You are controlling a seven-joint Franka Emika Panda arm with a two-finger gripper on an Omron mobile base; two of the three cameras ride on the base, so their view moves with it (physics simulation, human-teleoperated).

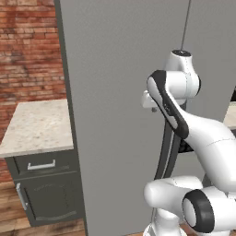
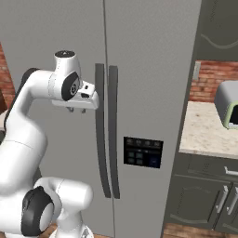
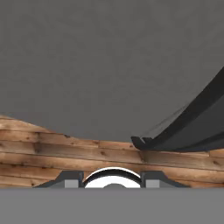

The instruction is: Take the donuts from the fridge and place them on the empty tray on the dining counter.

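Here, fridge (image 2: 148,69) doors closed, pincer (image 2: 77,110) seemingly half-open beside handles (image 2: 106,130).

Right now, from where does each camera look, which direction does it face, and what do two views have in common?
Left base view: behind the arm to its left, facing the closed fridge; arm at lower right.
Right base view: behind the arm to its right, facing the fridge doors and their door handles; arm at lower left, hand before the left door.
Hand view: on the hand, looking down the grey door to the wooden floor.
Both base views share the fridge and the arm.
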